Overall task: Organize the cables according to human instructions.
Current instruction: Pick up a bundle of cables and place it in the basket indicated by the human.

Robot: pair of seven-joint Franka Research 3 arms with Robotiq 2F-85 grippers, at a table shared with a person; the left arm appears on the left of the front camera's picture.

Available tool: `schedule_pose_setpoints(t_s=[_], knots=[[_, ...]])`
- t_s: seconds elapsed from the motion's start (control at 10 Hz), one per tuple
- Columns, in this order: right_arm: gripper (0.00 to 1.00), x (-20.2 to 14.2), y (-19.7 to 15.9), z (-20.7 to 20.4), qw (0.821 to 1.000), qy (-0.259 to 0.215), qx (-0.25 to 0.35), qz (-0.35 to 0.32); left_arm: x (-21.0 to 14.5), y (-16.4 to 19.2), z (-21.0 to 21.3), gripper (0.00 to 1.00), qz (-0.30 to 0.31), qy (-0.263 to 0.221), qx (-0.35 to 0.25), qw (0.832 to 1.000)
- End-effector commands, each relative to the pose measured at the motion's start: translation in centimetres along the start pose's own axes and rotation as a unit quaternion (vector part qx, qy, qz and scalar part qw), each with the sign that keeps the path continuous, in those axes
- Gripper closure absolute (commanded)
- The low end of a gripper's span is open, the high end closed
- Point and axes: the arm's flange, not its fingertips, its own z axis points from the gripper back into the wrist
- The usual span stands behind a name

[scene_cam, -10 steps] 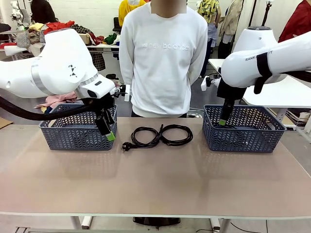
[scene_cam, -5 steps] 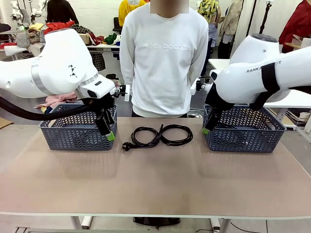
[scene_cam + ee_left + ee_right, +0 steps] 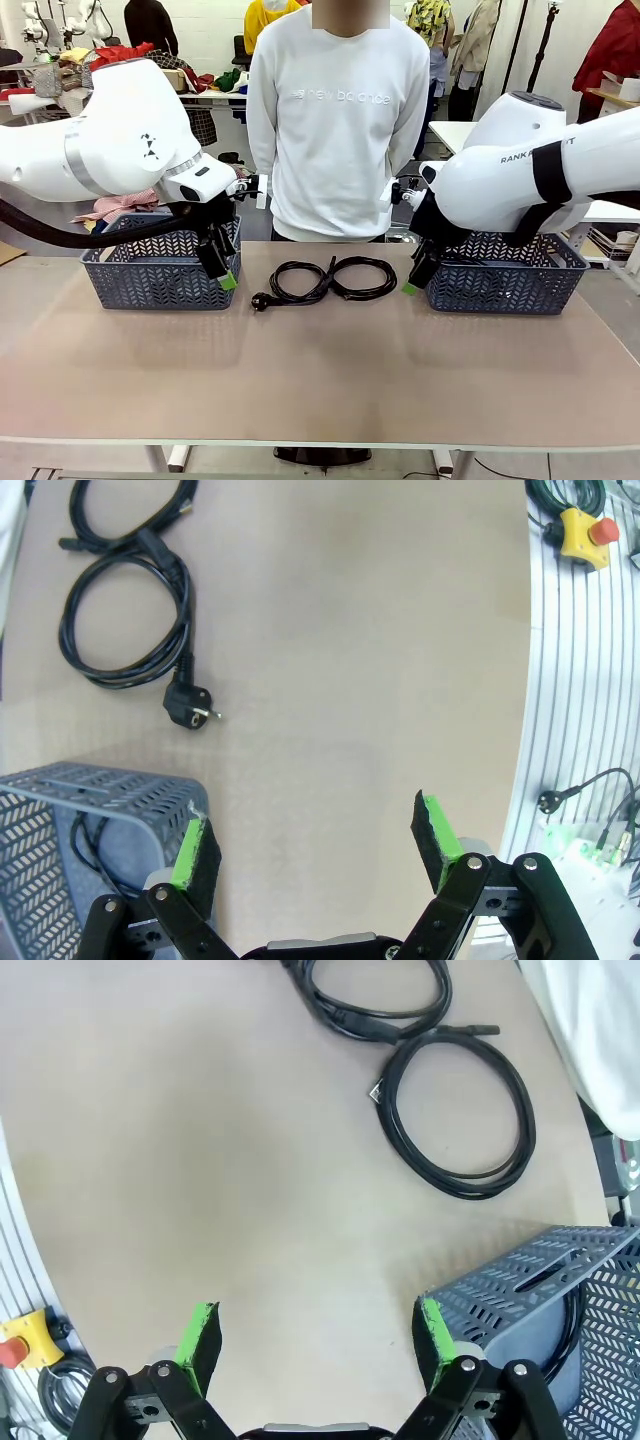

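1. At the far middle of the table (image 3: 320,375), two of the cables lay flat as round black coils, side by side: a left coil (image 3: 298,281) and a right coil (image 3: 366,277), touching where they met. A chunky plug (image 3: 259,300) stuck out from the left coil toward the near left.
2. Seen from the left wrist, a third black cord (image 3: 92,848) lay inside the left basket (image 3: 150,275). From the right wrist, a fourth cord (image 3: 574,1322) curved inside the right basket (image 3: 510,282).
3. Both baskets were grey-blue with herringbone-pierced walls. They stood to either side of the coils, apart from them.
4. Just off the right near corner of the left basket hung the left gripper (image 3: 224,275). Its wrist view showed the green pads (image 3: 190,848) spread wide over bare table, with nothing between them.
5. By the left near corner of the right basket hung the right gripper (image 3: 413,283). Its pads (image 3: 200,1345) were likewise wide apart and empty.
6. Behind the coils, at the far edge, stood the human (image 3: 338,130) in a white sweatshirt, arms drawn back. Faint chest lettering (image 3: 340,96) read "new balance".
7. On the right arm, grey print (image 3: 521,155) read "RANK"; a black strap cut off the rest.
8. Beyond the near edge, a yellow box with a red button (image 3: 580,530) sat on a ribbed metal rail.
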Motion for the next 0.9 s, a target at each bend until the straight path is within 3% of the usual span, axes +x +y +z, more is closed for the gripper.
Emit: schedule_pose_setpoints(t_s=[0.0,0.8], knots=[[0.0,0.05,-0.19,0.23,1.0,-0.002,-0.006,-0.002,-0.09,-0.1,0.0,0.0,0.002,-0.002,-0.001,1.0],[0.0,0.05,-0.19,0.23,1.0,-0.002,-0.006,-0.002,-0.09,-0.1,0.0,0.0,0.002,-0.002,-0.001,1.0]])
